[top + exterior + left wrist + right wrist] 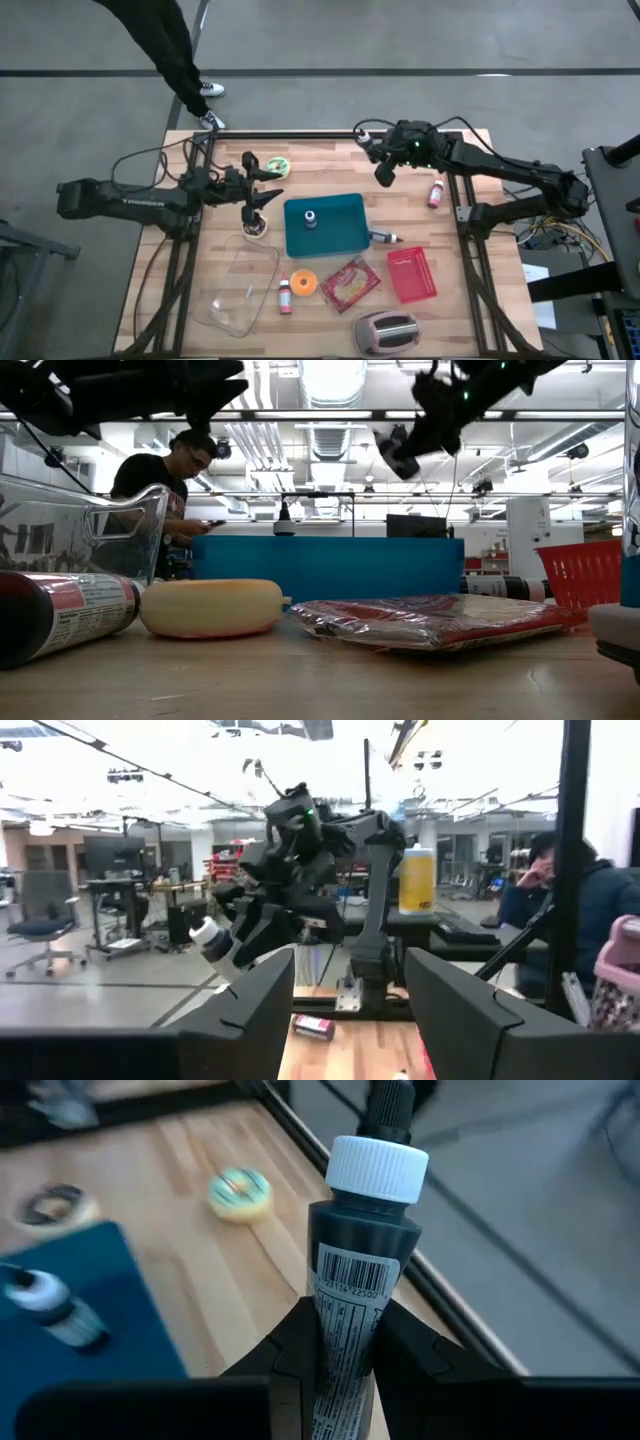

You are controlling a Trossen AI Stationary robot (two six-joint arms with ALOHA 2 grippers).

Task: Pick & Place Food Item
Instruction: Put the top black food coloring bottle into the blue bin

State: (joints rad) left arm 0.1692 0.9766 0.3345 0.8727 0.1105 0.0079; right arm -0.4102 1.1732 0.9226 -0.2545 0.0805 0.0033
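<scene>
My right hand (345, 1342) clamps a dark tube (352, 1280) with a white cap, lifted clear above the surface's (330, 160) far edge, beside the teal tray (325, 224). I'd swing it steadily over that tray, keeping it level, lowering before letting go. My left hand (348, 1000) hangs part open, empty.

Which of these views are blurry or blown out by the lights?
Low view: ceiling lights glare behind the dark, backlit right gripper. Left wrist view: washed-out bright background. Right wrist view: the tube it grips is sharp; the donut and table are blurred.
</scene>
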